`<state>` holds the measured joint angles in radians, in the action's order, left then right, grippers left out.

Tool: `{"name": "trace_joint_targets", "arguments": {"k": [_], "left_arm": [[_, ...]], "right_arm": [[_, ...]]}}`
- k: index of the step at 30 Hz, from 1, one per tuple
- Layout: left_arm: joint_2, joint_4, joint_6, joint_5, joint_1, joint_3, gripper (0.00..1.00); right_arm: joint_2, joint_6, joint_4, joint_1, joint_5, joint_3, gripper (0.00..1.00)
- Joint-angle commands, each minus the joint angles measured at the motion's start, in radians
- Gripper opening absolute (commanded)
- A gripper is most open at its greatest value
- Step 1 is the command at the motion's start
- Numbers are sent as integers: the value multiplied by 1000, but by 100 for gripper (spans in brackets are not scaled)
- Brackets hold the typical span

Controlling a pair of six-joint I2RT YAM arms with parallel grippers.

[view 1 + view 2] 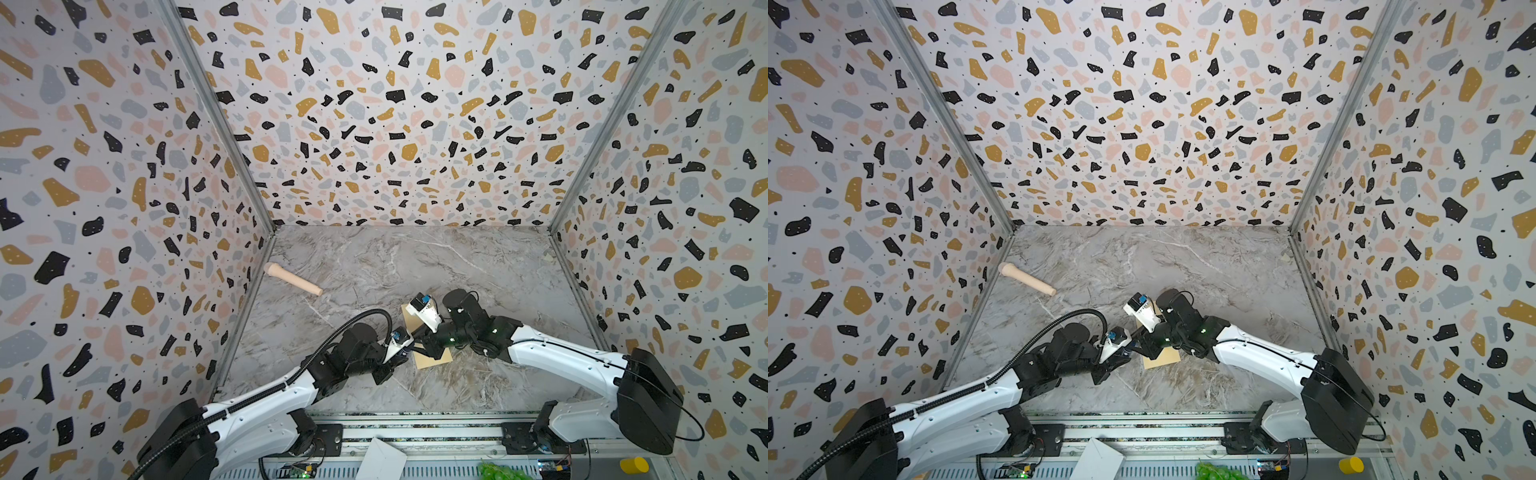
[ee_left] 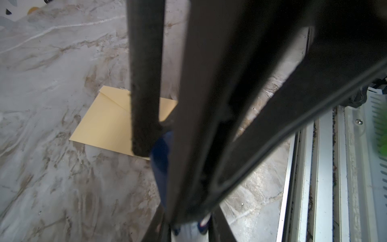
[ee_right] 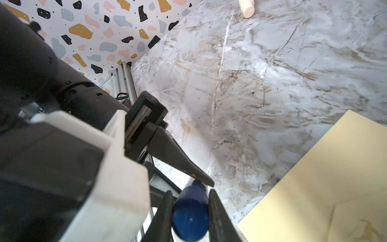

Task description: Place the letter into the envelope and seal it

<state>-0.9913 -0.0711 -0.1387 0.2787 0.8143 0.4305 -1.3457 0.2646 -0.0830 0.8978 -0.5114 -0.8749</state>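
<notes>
Both left gripper (image 1: 409, 348) and right gripper (image 3: 190, 201) clamp one blue stick (image 3: 189, 218) low over the bench (image 1: 415, 266). The envelope (image 2: 104, 123) lies flat just under the right one, long axis front to back; letter not in sight.

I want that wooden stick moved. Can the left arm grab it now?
Probably not yet: left hand and right hand both grip the blue tube. The table toward the wooden stick looks free.
</notes>
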Motion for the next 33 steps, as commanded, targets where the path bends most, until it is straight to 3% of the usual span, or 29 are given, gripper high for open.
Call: {"name": "trace_joint_targets", "arguments": {"k": [1,4,10,14,15,17,19,26,33], "left_arm": [[81,-738,2,18,-7,102,0],[77,-685,-4,28,-6,112,0],[57,-482,-24,49,-6,141,0],[40,-370,4,39,-9,166,0],[39,-340,20,25,-10,173,0],[37,-294,67,-17,-14,185,0],[39,-251,153,-110,-16,198,0],[-46,69,462,-465,-51,334,0],[-352,333,599,-555,-176,546,0]], "right_arm": [[-19,-14,-250,28,-146,-44,0],[29,-67,-285,-38,-136,-148,7],[175,-257,-327,-122,-88,-305,32],[316,-351,-283,-138,-16,-303,49],[357,-359,-257,-139,7,-287,59],[424,-359,-200,-140,48,-242,71],[488,-332,-133,-142,106,-179,78],[622,-247,-9,-146,321,19,82],[611,-190,22,-157,522,102,85]]}}
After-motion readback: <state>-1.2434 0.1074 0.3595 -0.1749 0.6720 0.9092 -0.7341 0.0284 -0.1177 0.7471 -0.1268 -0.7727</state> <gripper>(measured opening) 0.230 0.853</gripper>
